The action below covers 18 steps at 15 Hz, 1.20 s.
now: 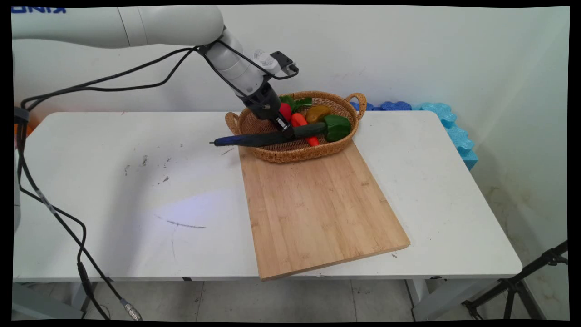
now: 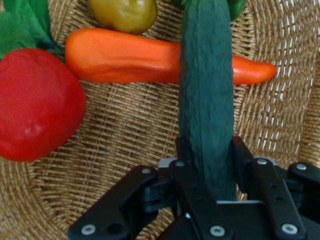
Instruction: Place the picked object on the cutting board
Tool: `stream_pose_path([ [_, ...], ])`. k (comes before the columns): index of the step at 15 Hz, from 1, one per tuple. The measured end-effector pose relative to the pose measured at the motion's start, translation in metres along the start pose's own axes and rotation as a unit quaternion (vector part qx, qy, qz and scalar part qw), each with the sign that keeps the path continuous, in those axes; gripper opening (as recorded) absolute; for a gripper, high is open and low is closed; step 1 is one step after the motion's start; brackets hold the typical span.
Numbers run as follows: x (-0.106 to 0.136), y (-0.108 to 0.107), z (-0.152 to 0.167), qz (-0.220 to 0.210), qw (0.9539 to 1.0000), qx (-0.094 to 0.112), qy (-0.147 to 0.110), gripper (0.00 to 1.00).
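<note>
While the arm leans down over the wicker basket, its claw is closed on a long dark green cucumber, held about level, its left end past the basket's rim. In the basket lie an orange carrot under the cucumber, a red tomato and a yellowish potato. The basket stands at the far end of a wooden cutting board on the white table.
</note>
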Motion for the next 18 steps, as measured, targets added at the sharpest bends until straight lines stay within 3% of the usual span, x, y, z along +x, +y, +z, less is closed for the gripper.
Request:
stream_pose_path([
  [7, 0.003, 0.001, -0.013, 0.007, 0.9999, 0.001, 0.012, 0.00],
  [12, 0.008, 0.004, -0.059, 0.013, 0.9992, 0.000, 0.037, 0.00],
  [18, 0.007, 0.024, -0.124, 0.028, 0.9970, -0.023, 0.068, 0.00],
])
